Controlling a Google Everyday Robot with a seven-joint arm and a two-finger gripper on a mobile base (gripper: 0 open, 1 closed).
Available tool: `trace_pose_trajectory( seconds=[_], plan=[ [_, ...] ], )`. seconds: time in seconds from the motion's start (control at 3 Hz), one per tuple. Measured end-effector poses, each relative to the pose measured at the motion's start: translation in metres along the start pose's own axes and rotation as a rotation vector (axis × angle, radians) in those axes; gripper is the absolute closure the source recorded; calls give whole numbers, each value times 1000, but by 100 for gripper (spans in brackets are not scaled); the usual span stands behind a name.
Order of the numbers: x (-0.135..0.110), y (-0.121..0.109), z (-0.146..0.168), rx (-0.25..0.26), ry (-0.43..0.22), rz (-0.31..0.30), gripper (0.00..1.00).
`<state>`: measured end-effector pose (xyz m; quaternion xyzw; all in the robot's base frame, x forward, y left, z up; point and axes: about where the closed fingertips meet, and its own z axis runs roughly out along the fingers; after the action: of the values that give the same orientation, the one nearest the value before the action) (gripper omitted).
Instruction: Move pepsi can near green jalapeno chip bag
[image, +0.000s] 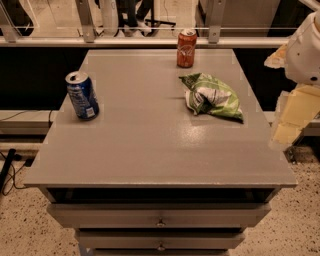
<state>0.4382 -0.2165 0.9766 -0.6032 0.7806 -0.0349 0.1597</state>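
The grey worktop (150, 150) carries three things, all well apart from the gripper. The pepsi can (82, 95) stands close to the left edge, about halfway back, leaning a little and with its silver top showing. Whether it is opened or holds anything, I cannot tell from here.

The green jalapeno chip bag (212, 96) lies flat and crumpled on the right half of the worktop, toward the right edge. It is well apart from the pepsi can, with a wide stretch of bare grey surface between them. The bag looks puffed and creased, but its contents are hidden.

An orange-red soda can (186, 48) stands upright at the far edge, just behind the bag's far end and not touching it.

The gripper (289, 122) hangs off the right edge of the worktop, beyond the bag, pale yellow under the white arm (306, 47). It holds nothing that I can see. It is spread wide open.

Below the near edge there are three drawers. The upper drawer (100, 216) and the middle drawer (115, 239) each have a small knob, and what is inside them does not show.
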Motion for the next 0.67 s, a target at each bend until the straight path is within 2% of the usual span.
trace_pose_trajectory(
  seconds=[0.33,0.67],
  plan=[
    [0,0,0,0,0,0,0],
    [-22,0,12,-15,-68,15,0]
  ],
)
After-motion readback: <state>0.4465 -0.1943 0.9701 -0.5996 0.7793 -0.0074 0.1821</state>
